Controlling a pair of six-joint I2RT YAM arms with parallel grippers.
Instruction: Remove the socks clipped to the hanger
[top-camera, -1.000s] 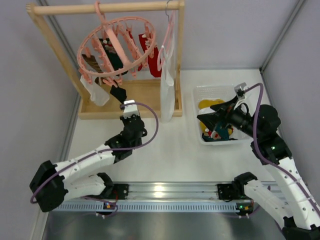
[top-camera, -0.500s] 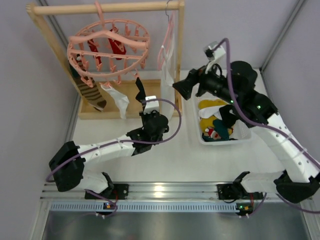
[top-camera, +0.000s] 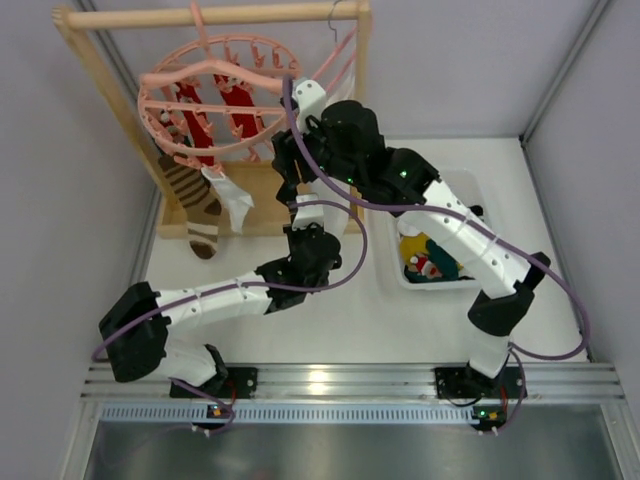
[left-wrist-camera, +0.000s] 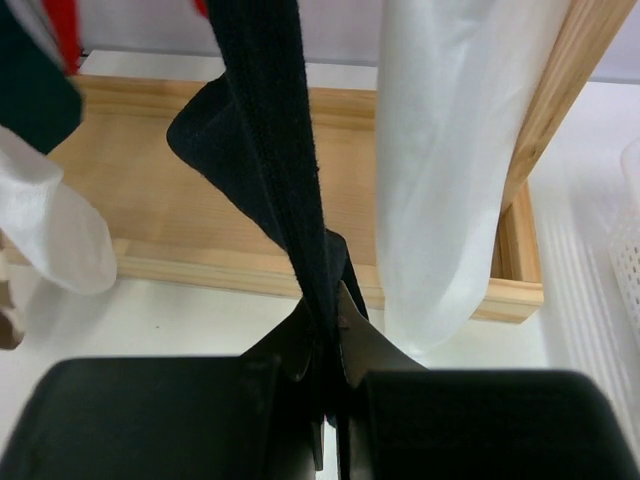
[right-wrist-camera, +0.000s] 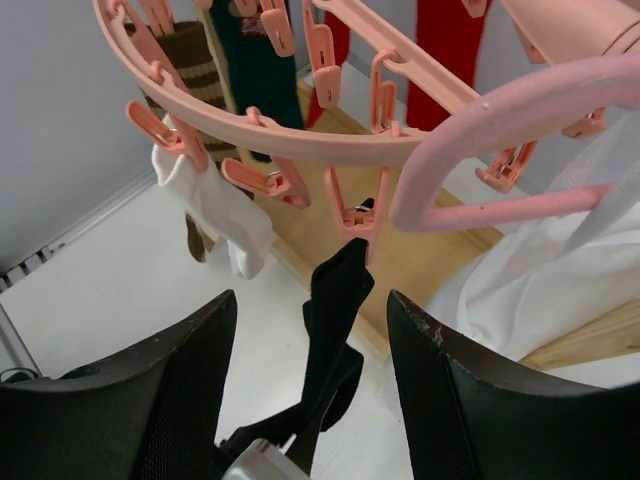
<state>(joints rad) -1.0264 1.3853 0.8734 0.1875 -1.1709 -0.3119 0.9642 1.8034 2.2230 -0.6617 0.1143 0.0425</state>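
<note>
The round pink hanger (top-camera: 146, 108) hangs from the wooden rail with red socks (top-camera: 243, 120), a brown striped sock (top-camera: 196, 205) and a white sock (top-camera: 238, 206) clipped to it. A black sock (right-wrist-camera: 338, 300) hangs from a pink clip (right-wrist-camera: 352, 215) on the ring (right-wrist-camera: 300, 150). My left gripper (left-wrist-camera: 326, 312) is shut on that sock's lower end (left-wrist-camera: 270, 120), pulling it taut. My right gripper (right-wrist-camera: 310, 298) is open just below the clip, one finger on each side of the sock without touching it. In the top view the right gripper (top-camera: 284, 166) hides the clip.
A white cloth (left-wrist-camera: 450, 150) on a slim pink clothes hanger (right-wrist-camera: 500, 110) hangs right beside the black sock. The wooden frame's base (left-wrist-camera: 150, 190) lies beneath. A white basket (top-camera: 425, 286) holding loose socks sits on the table to the right.
My right arm has swung from the basket across to the hanger, and its jaws have narrowed around the black sock. The left gripper earlier moved right with the sock and the ring turned.
</note>
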